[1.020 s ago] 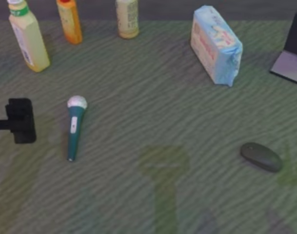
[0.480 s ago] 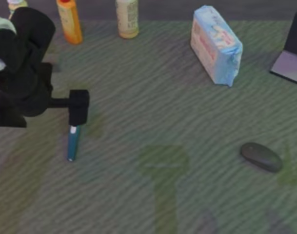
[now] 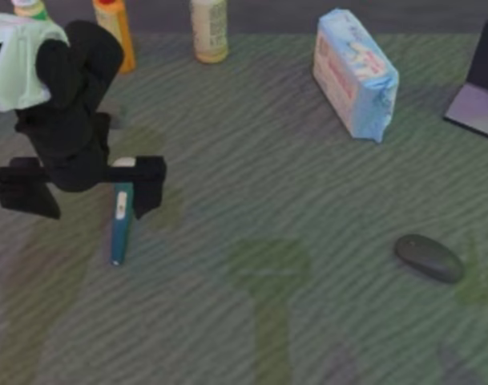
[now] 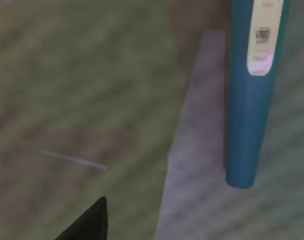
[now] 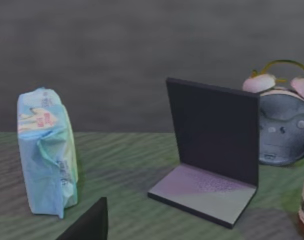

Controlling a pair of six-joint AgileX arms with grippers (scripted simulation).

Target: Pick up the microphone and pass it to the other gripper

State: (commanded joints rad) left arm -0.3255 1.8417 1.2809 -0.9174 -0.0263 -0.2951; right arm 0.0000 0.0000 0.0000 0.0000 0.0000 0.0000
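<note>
Microphone lying between the spread fingers of the left gripper, ungrasped; rigid, light, probably slick; grasp the slim teal handle.

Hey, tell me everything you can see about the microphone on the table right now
The microphone is a slim toy with a dark-teal handle and a white strip along it that carries small markings. It lies flat on the green table, toward the left side, its handle end pointing to the near edge. Its pale rounded head is mostly hidden under the left gripper, which sits over the head end with fingers spread to either side. Whether the fingers touch it cannot be seen.
</note>
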